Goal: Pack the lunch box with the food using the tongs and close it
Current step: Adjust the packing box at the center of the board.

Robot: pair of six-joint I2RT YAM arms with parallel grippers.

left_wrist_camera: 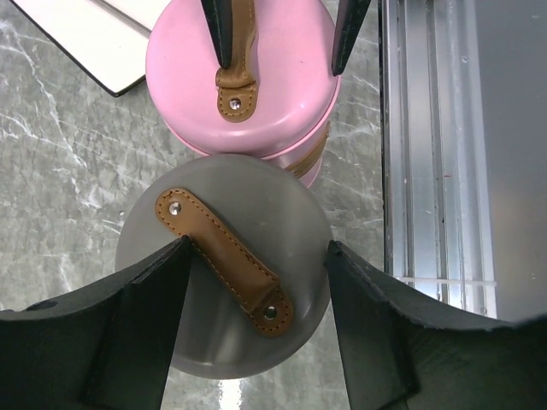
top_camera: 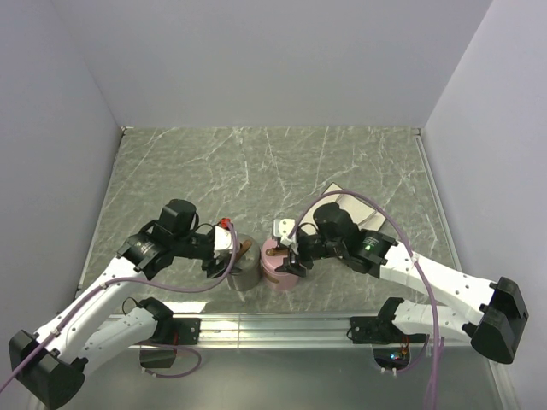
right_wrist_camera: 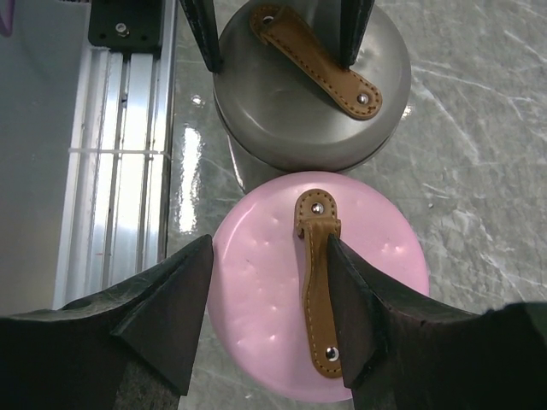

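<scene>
Left gripper [left_wrist_camera: 256,248] jaws wide, nothing held, straddling the tan strap [left_wrist_camera: 226,260] of the grey round lunch box [left_wrist_camera: 248,184] directly below it. Pink round lunch box [right_wrist_camera: 256,290] sits just past its tips. Right gripper [right_wrist_camera: 269,243] is also wide and empty, with the pink box below it and the pink box's strap [right_wrist_camera: 318,282] just beside one finger.

My counter [top_camera: 256,171] is grey-green stone veined with white, and it throws back a bright patch of light near its front edge. A ribbed aluminium rail [top_camera: 282,323] runs along that edge. Plain pale walls [top_camera: 273,60] close it in behind and on both sides.
</scene>
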